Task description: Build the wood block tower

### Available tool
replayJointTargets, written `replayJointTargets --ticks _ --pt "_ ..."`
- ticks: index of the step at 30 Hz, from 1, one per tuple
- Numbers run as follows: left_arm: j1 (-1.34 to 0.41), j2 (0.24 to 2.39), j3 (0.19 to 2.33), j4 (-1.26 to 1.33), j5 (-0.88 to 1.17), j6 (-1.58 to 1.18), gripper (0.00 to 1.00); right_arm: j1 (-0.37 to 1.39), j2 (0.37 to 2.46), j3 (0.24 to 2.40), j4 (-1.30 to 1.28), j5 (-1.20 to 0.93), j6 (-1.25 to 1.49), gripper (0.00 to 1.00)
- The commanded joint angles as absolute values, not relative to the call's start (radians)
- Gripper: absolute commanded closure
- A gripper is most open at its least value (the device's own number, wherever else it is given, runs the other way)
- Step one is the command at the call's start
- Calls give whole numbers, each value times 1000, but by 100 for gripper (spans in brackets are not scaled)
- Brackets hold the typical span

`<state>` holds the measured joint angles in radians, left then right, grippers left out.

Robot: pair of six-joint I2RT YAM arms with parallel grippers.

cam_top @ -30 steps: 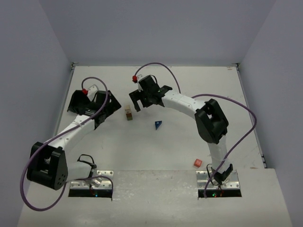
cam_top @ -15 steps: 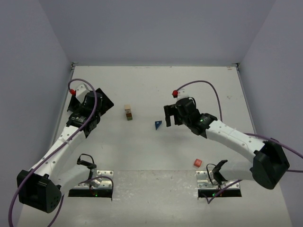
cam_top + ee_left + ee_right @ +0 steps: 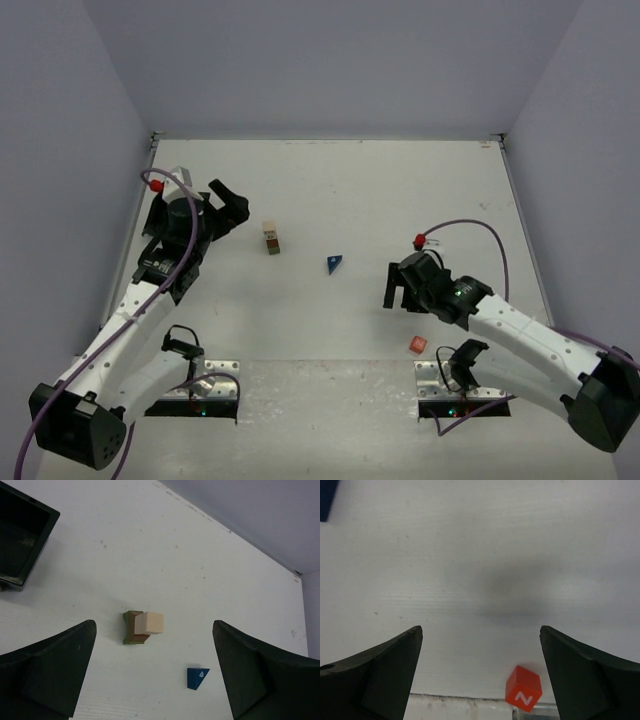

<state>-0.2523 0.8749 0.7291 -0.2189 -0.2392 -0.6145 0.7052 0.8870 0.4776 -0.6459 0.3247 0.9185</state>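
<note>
Two grippers are mine, and both stand with jaws spread wide and nothing between them. Farthest left, the black tray [image 3: 40,550] shows clearly only in my left wrist view, up in its left corner, and it sits apart from every block. My left gripper [image 3: 232,203] hovers near the left edge of the white table [image 3: 400,190], its fingers pointing toward the middle. Just to its right stands the start of the wood block tower: the olive-green oblong [image 3: 131,631] lies on the table with a brown block on it and a tan cube [image 3: 149,623] resting on top of that. From my left wrist this stack sits ahead of the open jaws, between the two fingers but well clear of both. I cannot make out a second tan cube with any certainty. Further right, the blue wedge [image 3: 333,263] lies alone near the middle of the table, apart from the stack and from both grippers. My right gripper [image 3: 397,290] hangs to the right of the wedge, toward the near edge. The red cube [image 3: 523,694] lies close to the table's near edge, just beside my right arm's base plate. In my right wrist view it sits low between the fingers, nearer the right one, touching neither.
</note>
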Motion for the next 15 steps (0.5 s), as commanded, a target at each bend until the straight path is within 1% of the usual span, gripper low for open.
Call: replayJointTargets --ticks 1,6,11,14,15 --pt "-242 871 697 -120 -169 -571 0 706 837 449 -854 271 1117 1" --pt "-242 900 685 -92 -146 -550 0 707 876 431 -944 243 1186 1" --pt "-242 925 689 -106 -172 -553 0 707 922 375 -839 171 1185 2" --pt "-242 931 687 -98 -161 -552 0 707 951 374 -805 131 1156 13" --pt "-242 932 687 -94 -153 -550 0 707 954 376 -808 132 1154 20"
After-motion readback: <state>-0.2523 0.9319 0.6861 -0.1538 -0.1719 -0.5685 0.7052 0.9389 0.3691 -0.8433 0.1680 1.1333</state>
